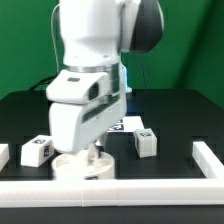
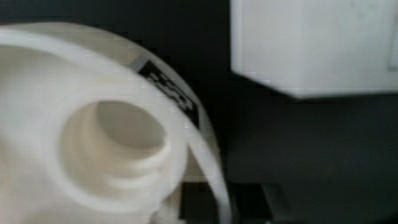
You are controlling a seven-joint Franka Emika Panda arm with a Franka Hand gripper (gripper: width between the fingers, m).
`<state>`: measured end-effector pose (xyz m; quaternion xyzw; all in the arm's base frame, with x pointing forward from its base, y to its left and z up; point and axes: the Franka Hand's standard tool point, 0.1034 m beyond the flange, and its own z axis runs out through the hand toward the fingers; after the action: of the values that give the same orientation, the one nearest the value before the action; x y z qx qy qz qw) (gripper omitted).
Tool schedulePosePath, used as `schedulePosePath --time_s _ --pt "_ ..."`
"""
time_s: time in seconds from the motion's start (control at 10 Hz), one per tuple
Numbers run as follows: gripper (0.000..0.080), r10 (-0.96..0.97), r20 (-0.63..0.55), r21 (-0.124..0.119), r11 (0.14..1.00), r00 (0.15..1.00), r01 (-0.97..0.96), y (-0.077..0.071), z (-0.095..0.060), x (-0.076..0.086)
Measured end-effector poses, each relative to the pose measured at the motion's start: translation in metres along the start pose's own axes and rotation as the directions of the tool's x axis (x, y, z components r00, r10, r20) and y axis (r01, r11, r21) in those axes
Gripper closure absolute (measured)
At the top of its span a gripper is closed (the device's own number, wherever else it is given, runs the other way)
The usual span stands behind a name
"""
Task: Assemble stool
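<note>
**Exterior view.** The white arm [image 1: 95, 60] fills the middle of the frame, bent low over the black tabletop [image 1: 175, 110]. Its tool [image 1: 94, 153] comes down onto the round white seat disc [image 1: 82, 167]. The disc lies flat at lower centre, just behind the front border rail [image 1: 110, 195]. The wrist housing hides the rear of the disc and most of the tool. The fingers are clenched together, and whether they pinch any part of the disc cannot be told.

A tagged leg [image 1: 37, 150] lies on the tabletop at the exterior view's left of the disc. A second leg [image 1: 146, 141] lies at the exterior view's right, and both are apart from the disc. A white piece [image 1: 4, 155] is cut off at the left edge of the frame and cannot be identified. The marker board [image 1: 128, 124] shows only as a sliver behind the arm.

**Wrist view.** The seat disc [image 2: 71, 90] looms close and out of focus, cropped by the frame edges. A round recess [image 2: 116, 130] is sunk in its face, and a black-and-white tag [image 2: 169, 88] sits on its rim. Across a strip of dark tabletop, apart from the disc, stands a white block [image 2: 320, 45]. It is also cut off, and too little of it shows to tell which part it is. Dark shapes beside the disc's rim are too blurred to make out.
</note>
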<state>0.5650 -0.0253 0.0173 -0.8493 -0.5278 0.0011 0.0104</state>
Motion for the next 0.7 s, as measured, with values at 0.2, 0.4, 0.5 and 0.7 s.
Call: schedulePosePath --time_s 0.2,0.4,0.5,0.7 --pt "0.0771 -0.023 -0.015 -0.002 1.000 1.000 0.022 -0.007 0.000 0.034" --pt "0.0771 -0.038 -0.026 0.005 0.999 0.999 0.038 -0.018 0.000 0.060" --pt "0.0771 -0.034 -0.024 0.004 0.999 0.999 0.034 -0.016 0.000 0.055" --pt "0.0771 -0.038 -0.020 0.011 0.999 0.999 0.039 -0.018 0.001 0.057"
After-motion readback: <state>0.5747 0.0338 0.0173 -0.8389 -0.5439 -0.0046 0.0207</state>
